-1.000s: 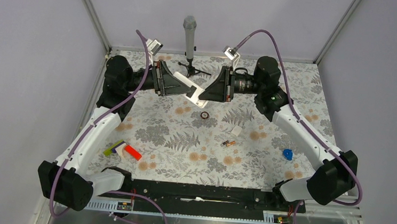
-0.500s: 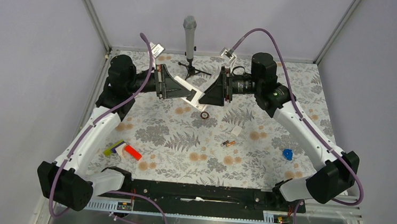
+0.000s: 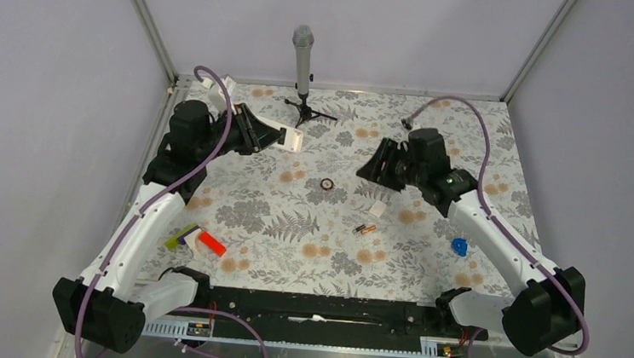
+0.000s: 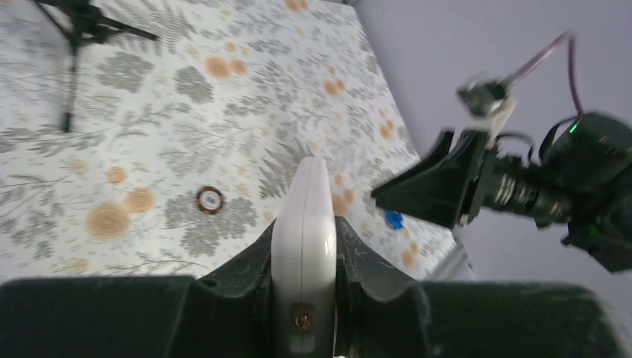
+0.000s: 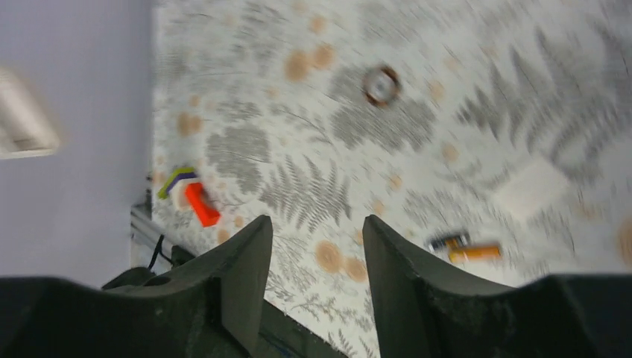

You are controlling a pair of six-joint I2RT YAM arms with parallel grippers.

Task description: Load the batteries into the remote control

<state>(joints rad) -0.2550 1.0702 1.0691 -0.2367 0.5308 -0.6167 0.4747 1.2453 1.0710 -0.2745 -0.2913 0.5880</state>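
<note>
My left gripper (image 3: 272, 136) is shut on the remote control (image 3: 292, 140) and holds it above the table's far left. In the left wrist view the remote (image 4: 307, 224) stands edge-on, white, clamped between the two fingers (image 4: 246, 272). The two batteries (image 3: 365, 229) lie side by side on the floral table, right of centre, and they also show in the right wrist view (image 5: 463, 247). My right gripper (image 3: 376, 165) is open and empty above the table, up and to the right of the batteries. Its open gap (image 5: 317, 257) points down at the table.
A small white flat piece (image 3: 377, 209) lies just beyond the batteries. A dark ring (image 3: 327, 184) lies mid-table. A blue object (image 3: 459, 247) is at the right. A red-and-white block with a yellow-green piece (image 3: 198, 240) is at the near left. A microphone on a stand (image 3: 303, 67) stands at the back.
Both grippers met at the remote above mid-table before. The right gripper has let go and swung down to the right. The left gripper has pulled the remote back to the left.
</note>
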